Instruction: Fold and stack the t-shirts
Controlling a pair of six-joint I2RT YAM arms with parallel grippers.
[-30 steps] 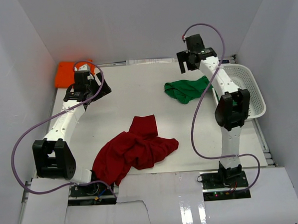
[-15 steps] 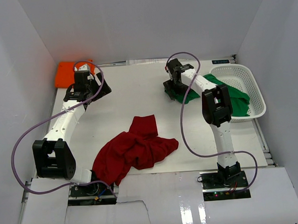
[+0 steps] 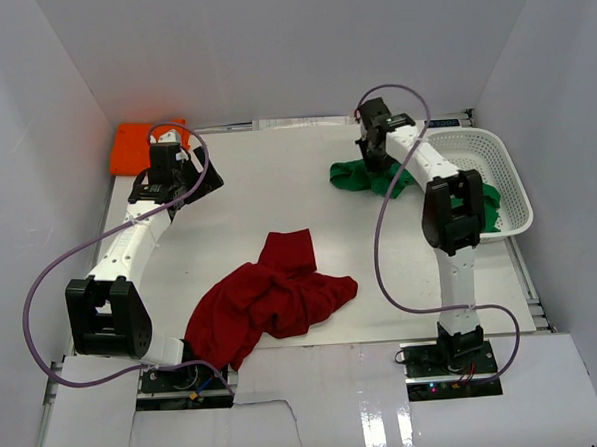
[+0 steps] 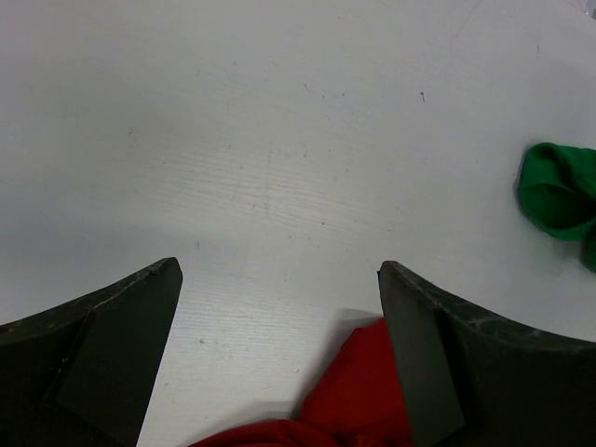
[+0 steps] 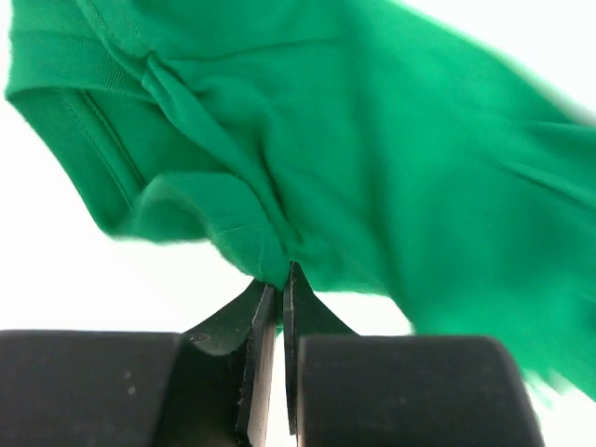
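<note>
At upper right of the top view, the green t-shirt (image 3: 356,175) trails from table (image 3: 276,185) into basket (image 3: 512,187). It looks limp and light, likely best taken at a hem. The right gripper (image 5: 279,279) pinches a fold of it; the left gripper (image 4: 279,279) gapes empty.

**A robot test cell in a lab**

Plain white panels (image 3: 270,55) are boxing in a white table (image 3: 276,175) at the back and along both sides. The left arm (image 3: 129,242) and the right arm (image 3: 448,211), both white and black, are standing bolted at its near edge. Purple cables (image 3: 41,287) are looping free, and bare wiring is showing at a base plate (image 3: 182,382). A few household things are sitting inside (a dark red t-shirt (image 3: 272,295), a green t-shirt (image 3: 354,175), a white lattice basket (image 3: 500,153)).
</note>
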